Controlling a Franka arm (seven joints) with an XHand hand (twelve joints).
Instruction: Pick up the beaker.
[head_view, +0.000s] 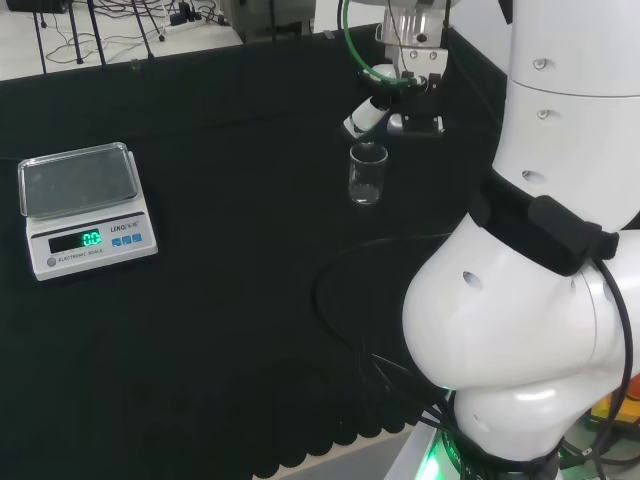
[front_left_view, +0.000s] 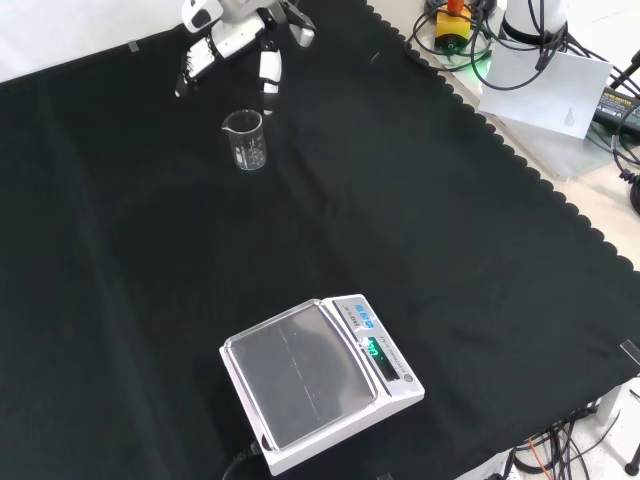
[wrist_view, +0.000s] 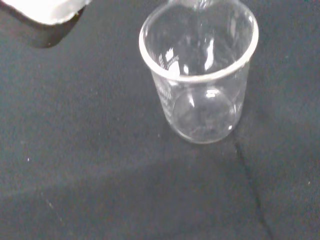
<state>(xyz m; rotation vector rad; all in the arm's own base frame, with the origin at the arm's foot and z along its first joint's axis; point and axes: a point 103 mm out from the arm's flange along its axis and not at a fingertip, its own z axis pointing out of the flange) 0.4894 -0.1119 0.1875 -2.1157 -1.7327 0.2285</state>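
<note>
Clear glass, the beaker (front_left_view: 245, 139) stands upright and empty on the black cloth (front_left_view: 400, 220), near the far edge in the front view. Just beyond it hangs the hand (front_left_view: 232, 33), fingers (front_left_view: 268, 68) spread, pointing down, grasping nothing, apart from the rim.

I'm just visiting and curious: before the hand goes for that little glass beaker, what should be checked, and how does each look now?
1. Beaker upright on the cloth: ok.
2. Beaker looks empty in the wrist view, so nothing to spill: ok.
3. Hand open, fingers apart, not yet touching the beaker: ok.
4. Bare cloth right around the beaker: ok.
5. Scale well away from the hand's path: ok.
6. Fingers lined up on both sides of the glass: cannot tell.
</note>
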